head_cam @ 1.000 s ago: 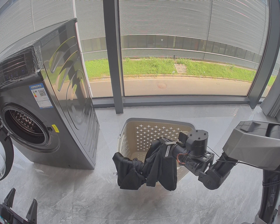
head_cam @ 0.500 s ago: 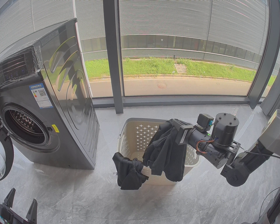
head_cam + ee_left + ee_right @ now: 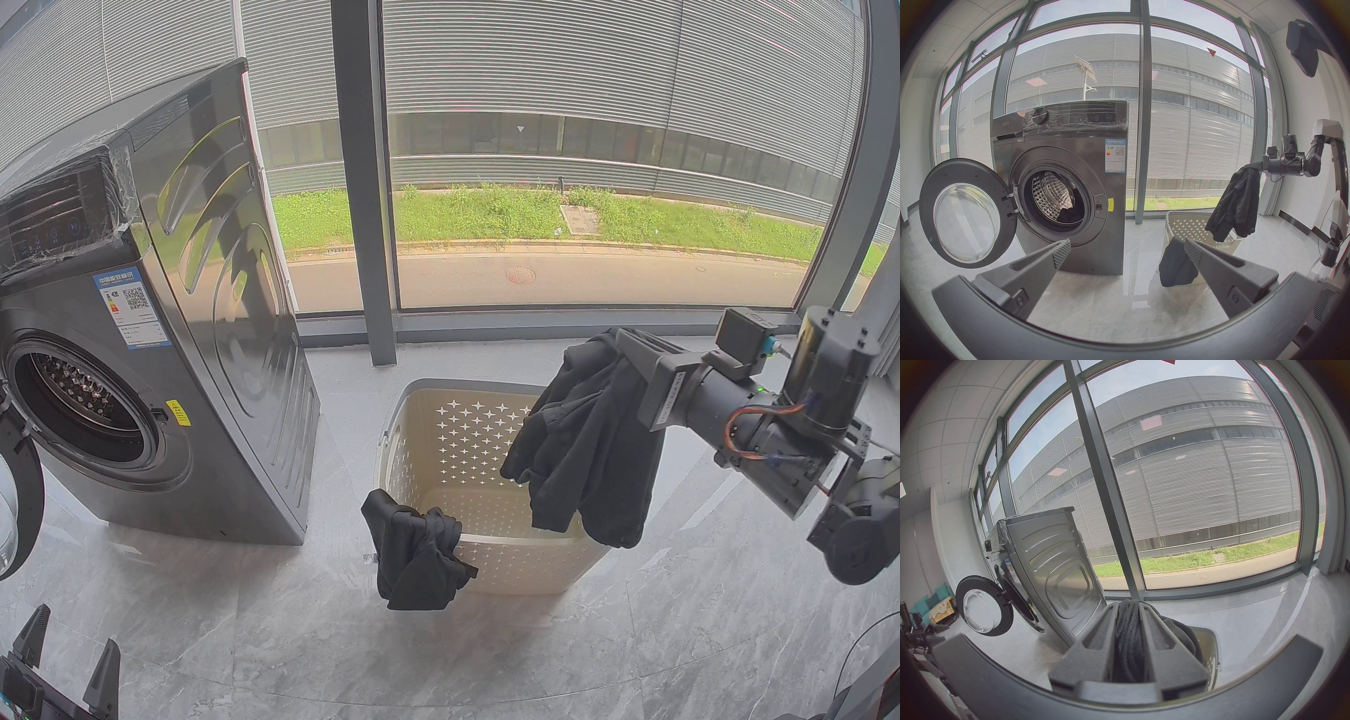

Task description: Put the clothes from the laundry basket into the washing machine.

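- right gripper (image 3: 634,360): held out above the far right side of the laundry basket (image 3: 450,386); its dark grey, wedge-shaped fingers are pressed together on a bunched fold of a black garment (image 3: 586,441)
- black garment: soft, matte fabric, ribbed where it is pinched; it hangs from the gripper in long loose folds; the lower end dangles by the basket's right rim, and it cannot be told whether the two touch
- laundry basket: cream plastic, rounded-rectangular, walls pierced with small star-shaped holes; it stands on the floor (image 3: 469,656) near the washing machine (image 3: 216,281), to its right
- second black garment (image 3: 412,553): crumpled and lumpy; draped over the basket's near left rim, most of it hanging outside
- washing machine: dark grey sheet metal with a ribbed side panel; clear film over the control panel; the round, glass-centred door (image 3: 965,213) is swung wide open; the perforated steel drum (image 3: 1050,190) is exposed
- left gripper (image 3: 1126,243): low, in front of the machine; tapered fingers spread wide apart, nothing between them
- floor: glossy grey stone tile, veined
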You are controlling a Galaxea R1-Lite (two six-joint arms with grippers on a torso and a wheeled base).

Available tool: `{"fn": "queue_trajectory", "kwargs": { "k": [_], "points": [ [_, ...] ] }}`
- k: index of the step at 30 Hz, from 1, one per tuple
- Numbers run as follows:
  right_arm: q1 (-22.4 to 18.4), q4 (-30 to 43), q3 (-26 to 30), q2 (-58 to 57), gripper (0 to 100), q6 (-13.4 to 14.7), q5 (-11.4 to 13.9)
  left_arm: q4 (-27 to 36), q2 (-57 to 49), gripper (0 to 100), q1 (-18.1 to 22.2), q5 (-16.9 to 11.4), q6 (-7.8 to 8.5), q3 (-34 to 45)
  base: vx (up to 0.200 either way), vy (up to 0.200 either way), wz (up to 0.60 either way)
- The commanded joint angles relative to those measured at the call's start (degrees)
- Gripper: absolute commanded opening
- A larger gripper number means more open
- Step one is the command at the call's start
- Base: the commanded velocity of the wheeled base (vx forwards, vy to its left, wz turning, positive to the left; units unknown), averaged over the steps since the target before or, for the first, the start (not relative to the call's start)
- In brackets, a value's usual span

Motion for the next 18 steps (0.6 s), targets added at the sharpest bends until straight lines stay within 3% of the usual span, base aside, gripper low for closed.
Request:
{"fn": "queue_trajectory", "kwargs": {
  "k": [1,5,6,8,18],
  "points": [
    [0.2,4.8,2.9,-9.6,0,-1.5,0.6,0.0,-0.9,100,0.0,0.0,-0.04,0.9,0.0,0.0,0.0],
    [0.9,4.5,7.3,-12.6,0,-3.2,1.6,0.0,-0.9,100,0.0,0.0,-0.04,0.9,0.0,0.0,0.0],
    [0.8,4.3,10.9,-14.3,0,-3.5,3.1,0.0,-0.9,100,0.0,0.0,-0.04,0.9,0.0,0.0,0.0],
    [0.8,3.8,12.2,-15.2,0,-3.5,3.9,0.0,-0.9,100,0.0,0.0,-0.04,0.9,0.0,0.0,0.0],
    [0.2,4.2,12.9,-19.8,0,-4.2,5.2,0.0,-0.9,100,0.0,0.0,-0.04,0.9,0.0,0.0,0.0]
  ]
}}
